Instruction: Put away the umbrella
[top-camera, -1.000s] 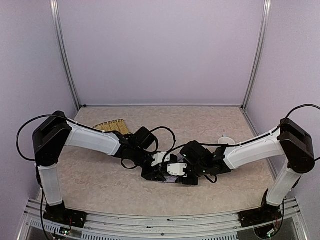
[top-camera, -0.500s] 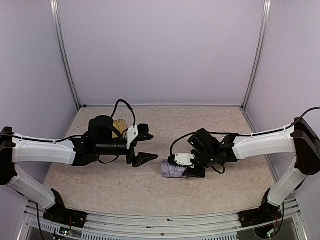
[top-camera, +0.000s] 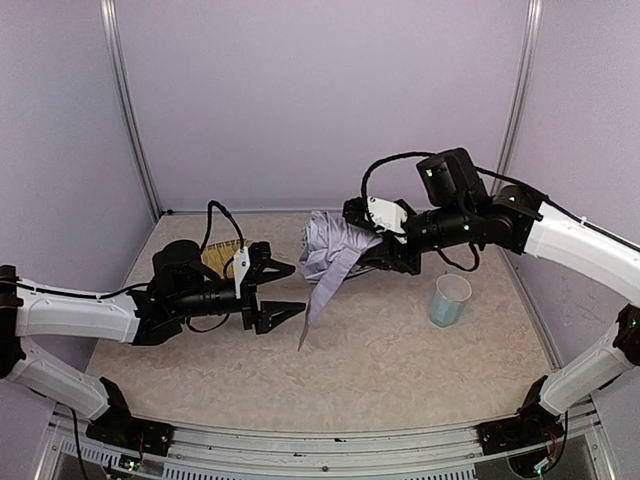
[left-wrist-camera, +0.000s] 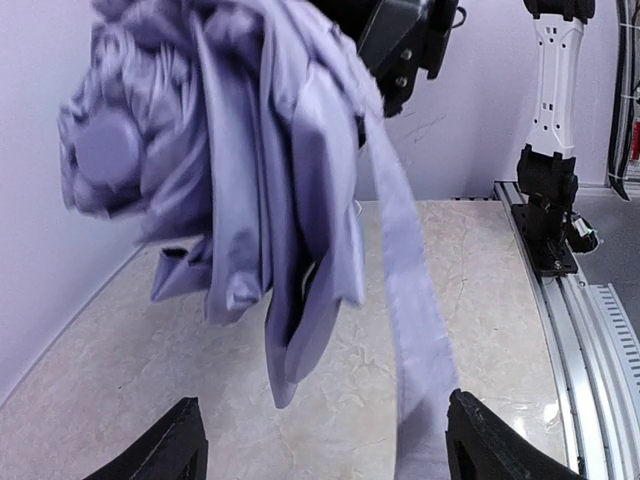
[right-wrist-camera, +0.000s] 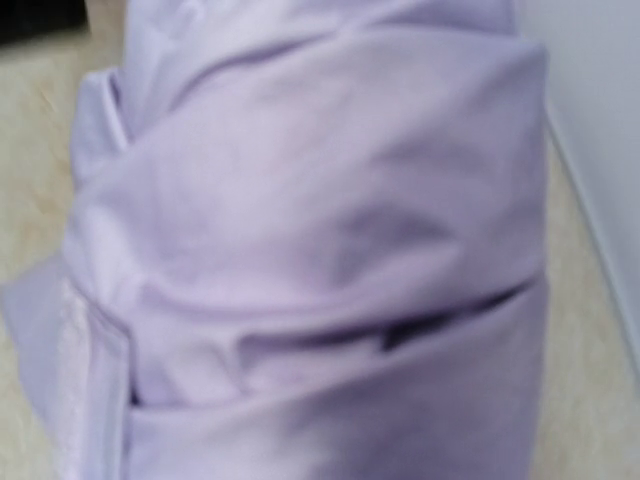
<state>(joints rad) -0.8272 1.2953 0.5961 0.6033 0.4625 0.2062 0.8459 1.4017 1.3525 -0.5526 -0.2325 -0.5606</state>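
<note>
Umbrella (top-camera: 328, 250) hangs clamped in my right gripper (top-camera: 372, 252) over the beige table (top-camera: 400, 350), lilac walls (top-camera: 320, 100) around; left gripper (top-camera: 288, 292) gapes. Only the left wrist shows its knob (left-wrist-camera: 108, 148).

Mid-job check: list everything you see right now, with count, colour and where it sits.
umbrella: one, pale lavender, folded, held off the table at centre back; its strap hangs down
cup: one, light blue, upright on the table at the right
straw tray: one, tan, on the table at back left, partly hidden behind the left arm
table: one, beige marbled
left pincer: one, black, open, high over the table to the left of the umbrella, holding nothing
right pincer: one, black, closed on the umbrella
</note>
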